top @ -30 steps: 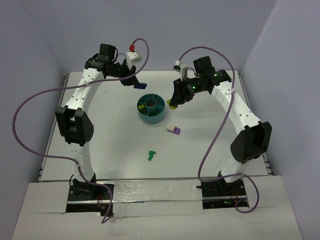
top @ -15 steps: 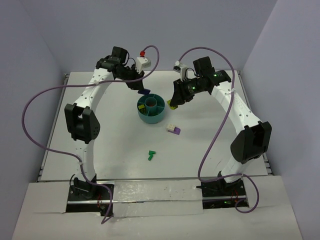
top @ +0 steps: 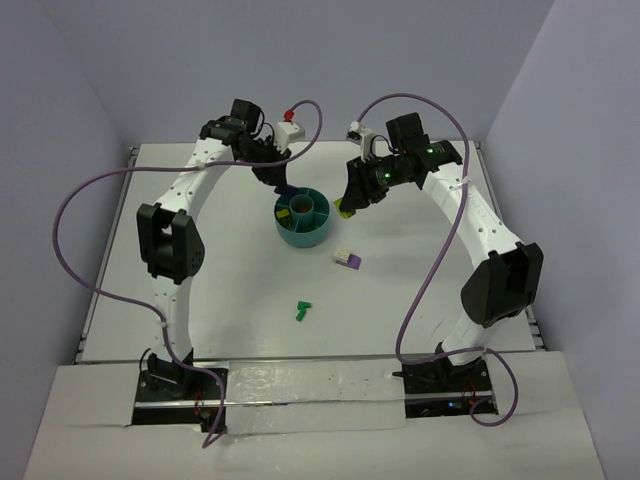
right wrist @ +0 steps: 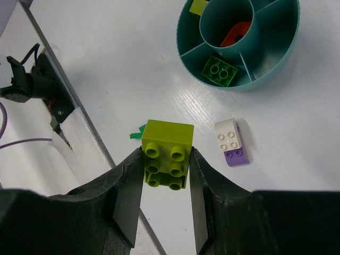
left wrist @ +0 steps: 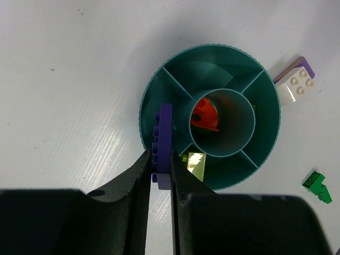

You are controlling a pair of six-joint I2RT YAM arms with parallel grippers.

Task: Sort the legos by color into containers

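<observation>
The round teal bowl (top: 301, 238) stands mid-table. My left gripper (top: 283, 187) is shut on a flat purple brick (left wrist: 162, 142) and holds it over the bowl's (left wrist: 223, 69) rim. My right gripper (top: 347, 207) is shut on a lime-green brick (right wrist: 167, 151), held above the table just right of the bowl (right wrist: 276, 58). An orange-red piece (left wrist: 205, 114) lies in the central ring. A yellow piece (left wrist: 195, 162) and a dark green brick (right wrist: 219, 69) lie in outer compartments. A purple-and-white brick (top: 347, 258) and a small dark green piece (top: 303, 311) lie on the table.
The purple-and-white brick (right wrist: 232, 142) lies close to the bowl on its near right side. The dark green piece (left wrist: 317, 186) lies further toward the arm bases. Purple cables loop from both arms. Walls close in the table at the back and sides.
My left arm has moved down with the purple brick, which is now over the bowl's rim. The right arm has not moved.
</observation>
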